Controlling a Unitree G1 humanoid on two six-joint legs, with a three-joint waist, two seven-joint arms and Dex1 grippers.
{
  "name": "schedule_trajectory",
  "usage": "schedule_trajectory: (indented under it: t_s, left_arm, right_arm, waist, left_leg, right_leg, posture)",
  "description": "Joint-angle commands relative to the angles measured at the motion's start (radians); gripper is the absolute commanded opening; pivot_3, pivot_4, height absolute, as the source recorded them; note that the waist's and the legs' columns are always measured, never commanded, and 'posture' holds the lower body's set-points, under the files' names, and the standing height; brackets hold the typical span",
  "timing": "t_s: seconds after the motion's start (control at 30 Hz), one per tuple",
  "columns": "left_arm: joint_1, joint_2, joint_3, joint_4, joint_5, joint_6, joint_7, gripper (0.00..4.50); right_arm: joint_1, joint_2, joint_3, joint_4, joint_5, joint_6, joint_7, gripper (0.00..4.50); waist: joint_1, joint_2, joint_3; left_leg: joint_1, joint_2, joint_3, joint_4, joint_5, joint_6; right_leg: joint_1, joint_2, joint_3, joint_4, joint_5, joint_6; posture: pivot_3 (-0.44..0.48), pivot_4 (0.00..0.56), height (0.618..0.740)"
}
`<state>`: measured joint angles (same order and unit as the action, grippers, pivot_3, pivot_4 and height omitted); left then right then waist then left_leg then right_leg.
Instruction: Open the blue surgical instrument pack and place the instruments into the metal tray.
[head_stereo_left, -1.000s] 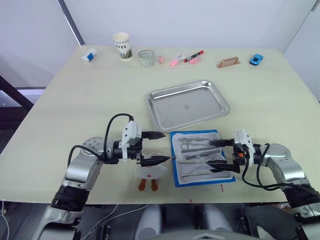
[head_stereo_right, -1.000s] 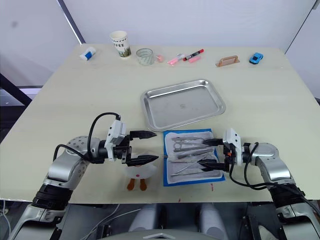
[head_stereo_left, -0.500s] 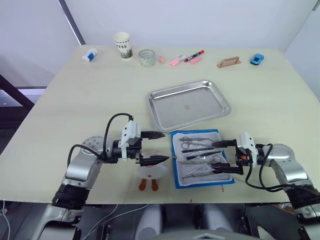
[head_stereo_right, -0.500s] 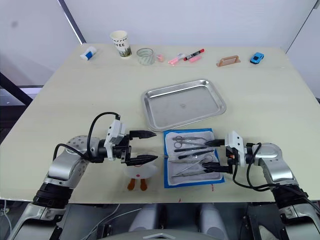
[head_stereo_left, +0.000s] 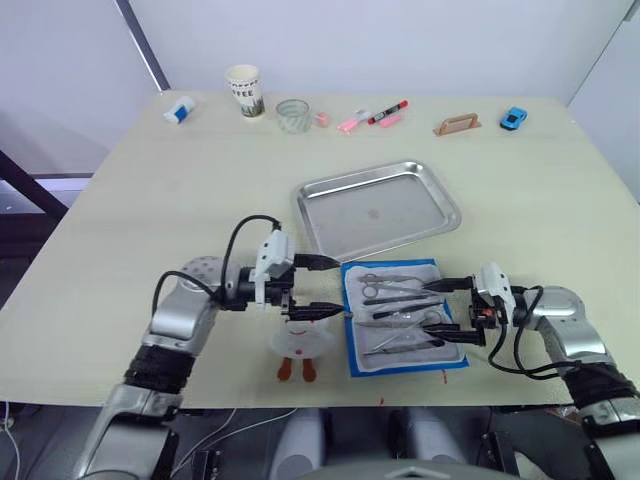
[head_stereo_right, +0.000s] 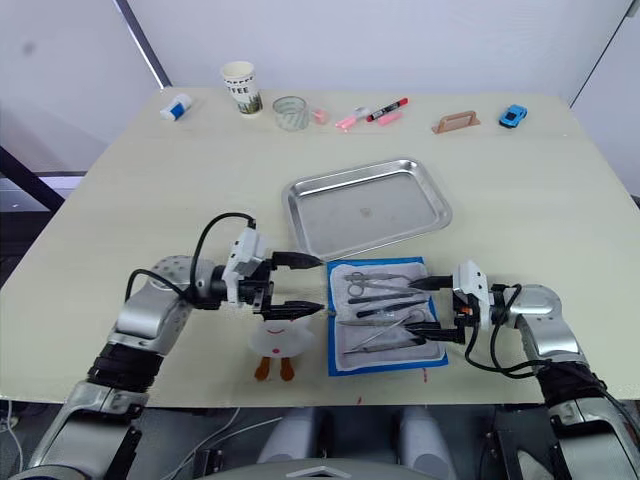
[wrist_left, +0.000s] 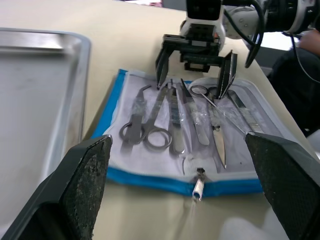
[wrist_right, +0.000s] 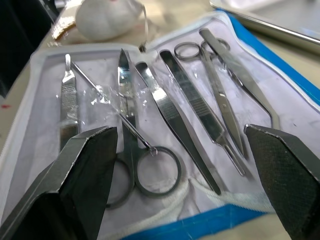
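Lying open on the near part of the counter (head_stereo_left: 150, 200), the blue surgical instrument pack (head_stereo_left: 404, 316) shows its whitish lining upward, with the instruments (head_stereo_left: 398, 305) laid side by side on it: ring-handled scissors, forceps and other slim metal tools. None of them is lifted. The metal tray (head_stereo_left: 377, 209) sits just beyond the pack's far edge, its floor bare. The left end effector (head_stereo_left: 322, 286) is held at the pack's left edge with its two fingers spread wide, gripping nothing. The right end effector (head_stereo_left: 446, 311) is at the pack's right edge, fingers likewise wide apart over the lining and closed on nothing. A white plush toy (head_stereo_left: 300, 345) lies just left of the pack, near the left end effector's lower finger. Along the far edge of the counter stand a paper cup (head_stereo_left: 243, 91), a small glass (head_stereo_left: 292, 115), red and pink markers (head_stereo_left: 372, 118), a small wooden piece (head_stereo_left: 457, 124) and a blue toy car (head_stereo_left: 513, 118).
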<state>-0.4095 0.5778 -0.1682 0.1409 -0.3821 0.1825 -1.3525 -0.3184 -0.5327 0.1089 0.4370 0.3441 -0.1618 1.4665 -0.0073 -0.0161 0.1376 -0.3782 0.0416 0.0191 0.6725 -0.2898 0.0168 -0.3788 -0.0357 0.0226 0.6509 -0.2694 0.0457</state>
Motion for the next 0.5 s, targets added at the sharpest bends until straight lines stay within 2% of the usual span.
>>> schedule_trajectory:
  t_s: [0.03, 0.1, 0.2, 0.27, 0.5]
  left_arm:
    - [-0.037, -0.014, -0.005, 0.033, 0.017, -0.042, -0.02, 4.5]
    - [-0.059, -0.027, -0.018, 0.053, 0.021, -0.038, -0.04, 4.5]
    - [-0.085, -0.043, -0.035, 0.08, 0.045, -0.053, -0.05, 3.93]
    - [-0.107, -0.064, -0.034, 0.109, 0.068, -0.067, -0.015, 3.06]
    - [-0.149, -0.115, -0.066, 0.151, 0.153, -0.109, 0.046, 3.06]
  right_arm:
    - [0.006, 0.002, 0.003, 0.051, -0.015, -0.029, 0.03, 4.43]
    - [-0.002, 0.005, 0.002, 0.076, -0.025, -0.054, 0.028, 4.43]
    - [-0.007, 0.006, 0.003, 0.093, -0.032, -0.072, 0.028, 4.5]
    - [-0.007, 0.007, 0.004, 0.094, -0.033, -0.078, 0.026, 4.5]
    - [-0.004, 0.006, 0.003, 0.088, -0.039, -0.086, 0.012, 4.5]
  waist:
    - [0.0, 0.0, 0.0]
    - [0.002, 0.0, 0.0]
    - [0.002, 0.0, 0.0]
    - [0.001, 0.0, 0.0]
    - [0.001, 0.0, 0.0]
  left_leg:
    - [0.0, 0.0, 0.0, 0.0, 0.0, 0.0]
    - [0.0, 0.0, 0.0, 0.0, 0.0, 0.0]
    - [0.0, 0.0, 0.0, 0.0, 0.0, 0.0]
    - [0.0, 0.0, 0.0, 0.0, 0.0, 0.0]
    - [0.0, 0.0, 0.0, 0.001, 0.0, 0.0]
  right_leg:
    - [0.0, 0.0, 0.0, 0.0, 0.0, 0.0]
    - [0.0, 0.0, 0.0, 0.0, 0.0, 0.0]
    - [0.0, 0.0, 0.0, 0.0, 0.0, 0.0]
    - [0.0, 0.0, 0.0, 0.0, 0.0, 0.0]
    - [0.0, 0.0, 0.0, 0.0, 0.0, 0.0]
  posture:
    - [0.0, 0.15, 0.74]
    - [0.0, 0.15, 0.74]
    - [0.0, 0.15, 0.74]
    - [0.0, 0.15, 0.74]
    - [0.0, 0.15, 0.74]
